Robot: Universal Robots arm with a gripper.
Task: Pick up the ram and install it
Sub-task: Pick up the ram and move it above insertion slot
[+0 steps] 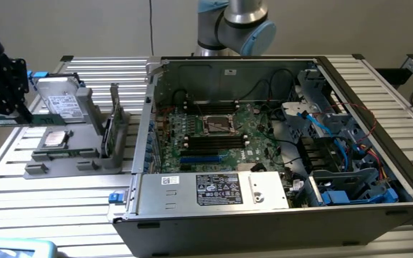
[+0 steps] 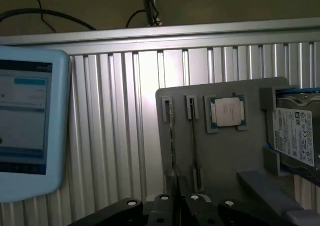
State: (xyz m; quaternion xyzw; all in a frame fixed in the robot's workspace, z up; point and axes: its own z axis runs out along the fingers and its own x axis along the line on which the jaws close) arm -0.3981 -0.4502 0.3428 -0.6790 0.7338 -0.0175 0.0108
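Exterior view: the claw is up at the exterior view's left, closed on the ram, and the green stick lies level just beneath it. It hangs above the grey holder, beside the hard drive and over the processor chip. The open computer case sits well apart on the bench, its motherboard exposed.

Wrist view: the claw has its fingers drawn close together over the holder and its 2 narrow slots. The processor chip sits beside them, with the hard drive further along. A tablet lies on the bench.
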